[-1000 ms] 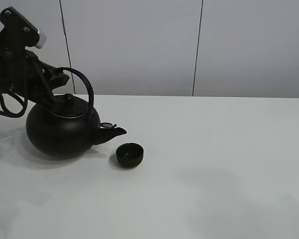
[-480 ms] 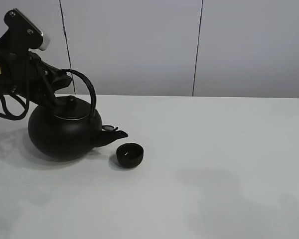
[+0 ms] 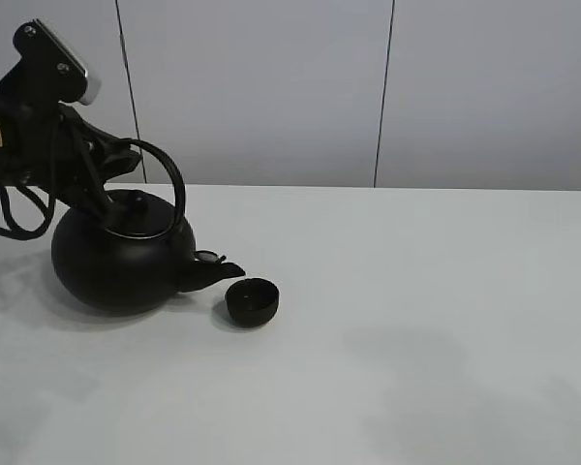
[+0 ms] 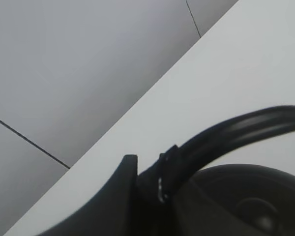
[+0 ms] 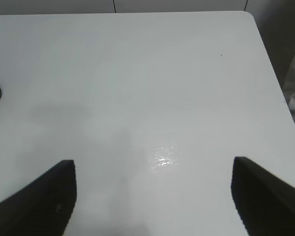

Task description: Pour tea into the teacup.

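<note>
Over the last second your left gripper [image 3: 116, 157] has tipped the kettle [image 3: 121, 266] further forward, so the spout [image 3: 223, 270] has dipped from roughly level to pointing down at the cup [image 3: 251, 301]. The cup has not moved: it sits on the table [image 3: 416, 339] just beside the spout tip, slightly right of it and nearer the camera. That gripper is clamped on the kettle's handle [image 4: 236, 130]. I see no stream yet, so I'd judge the pour is only about to start, and the tip looks a touch short of the rim. Your right gripper [image 5: 152, 162] hangs well apart over bare table, fingers spread wide, holding nothing. The table is plain white and smooth with a faint glare, and behind it stands a grey panelled wall [image 3: 271, 87] with thin dark seams.
</note>
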You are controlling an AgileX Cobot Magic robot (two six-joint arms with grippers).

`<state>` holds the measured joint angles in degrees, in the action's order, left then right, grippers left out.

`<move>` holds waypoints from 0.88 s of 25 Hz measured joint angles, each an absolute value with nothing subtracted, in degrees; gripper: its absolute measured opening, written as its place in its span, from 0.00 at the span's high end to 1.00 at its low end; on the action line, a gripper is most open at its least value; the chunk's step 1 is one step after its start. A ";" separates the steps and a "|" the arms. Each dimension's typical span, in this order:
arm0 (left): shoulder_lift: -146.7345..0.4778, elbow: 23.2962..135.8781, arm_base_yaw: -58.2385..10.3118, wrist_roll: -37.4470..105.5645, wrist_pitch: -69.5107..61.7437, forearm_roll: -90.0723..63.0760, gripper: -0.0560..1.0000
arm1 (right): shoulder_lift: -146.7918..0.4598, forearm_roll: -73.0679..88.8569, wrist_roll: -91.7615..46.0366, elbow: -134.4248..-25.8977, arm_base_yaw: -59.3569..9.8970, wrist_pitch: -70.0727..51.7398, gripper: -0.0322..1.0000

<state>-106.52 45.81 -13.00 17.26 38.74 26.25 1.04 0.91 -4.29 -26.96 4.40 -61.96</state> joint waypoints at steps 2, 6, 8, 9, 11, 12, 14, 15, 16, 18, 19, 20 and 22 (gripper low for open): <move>-106.52 45.81 -13.00 17.38 38.58 26.25 0.85 | 1.04 0.91 -4.29 -26.96 4.40 -61.96 0.40; -106.52 45.81 -13.00 17.38 38.51 26.25 0.85 | 1.04 0.91 -4.29 -26.96 4.40 -61.96 0.40; -106.52 45.81 -13.00 17.11 38.51 26.25 0.85 | 1.04 0.91 -4.29 -26.96 4.40 -61.96 0.40; -106.52 45.81 -13.00 17.09 38.51 26.25 0.85 | 1.04 0.91 -4.29 -26.96 4.40 -61.96 0.40; -106.52 45.81 -13.00 17.09 38.51 26.25 0.85 | 1.04 0.91 -4.29 -26.96 4.40 -61.96 0.40; -106.52 45.81 -13.00 17.09 38.51 26.25 0.85 | 1.04 0.91 -4.29 -26.96 4.40 -61.96 0.40; -106.52 45.81 -13.00 16.83 38.51 26.25 0.85 | 1.04 0.91 -4.29 -26.96 4.40 -61.96 0.40; -106.52 45.81 -13.00 16.50 38.51 26.25 0.85 | 1.04 0.91 -4.29 -26.96 4.40 -61.96 0.40; -106.52 45.81 -13.00 15.79 38.51 26.25 0.85 | 1.04 0.91 -4.29 -26.96 4.40 -61.96 0.40; -106.52 45.81 -13.00 14.01 38.51 25.91 0.85 | 1.04 0.91 -4.29 -26.96 4.40 -61.96 0.40; -106.52 45.81 -13.00 13.02 38.51 25.44 0.85 | 1.04 0.91 -4.29 -26.96 4.40 -61.96 0.40; -106.52 45.81 -13.00 11.84 38.51 24.81 0.85 | 1.04 0.91 -4.29 -26.96 4.40 -61.96 0.40; -106.52 45.81 -13.00 9.46 39.06 23.03 0.85 | 1.04 0.91 -4.29 -26.96 4.40 -61.96 0.40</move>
<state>-106.52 45.81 -13.00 9.46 39.06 23.03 1.04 0.91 -4.29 -26.96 4.40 -61.96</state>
